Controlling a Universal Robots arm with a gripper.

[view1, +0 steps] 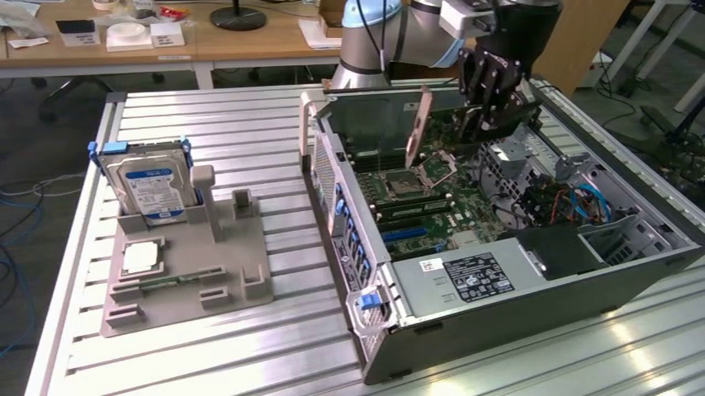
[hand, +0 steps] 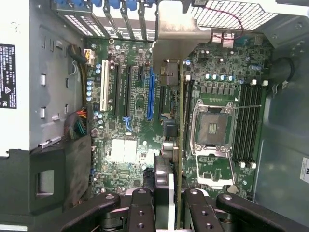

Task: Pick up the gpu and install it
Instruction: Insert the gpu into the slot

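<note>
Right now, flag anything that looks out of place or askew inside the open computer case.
Two things stand out. The thin green gpu card is clamped edge-on in the black gripper and hangs above the green motherboard, in no slot. The silver CPU socket gapes empty, its retention frame flipped up.

The arm enters the exterior view at about 12 o'clock, its pale blue-jointed body beside a black wrist that angles down. The gripper (view1: 484, 124) hangs below it, toward 2 o'clock of centre. In the wrist view its black fingers (hand: 140, 205) stand partly closed, clamped on a thin card edge.
</note>
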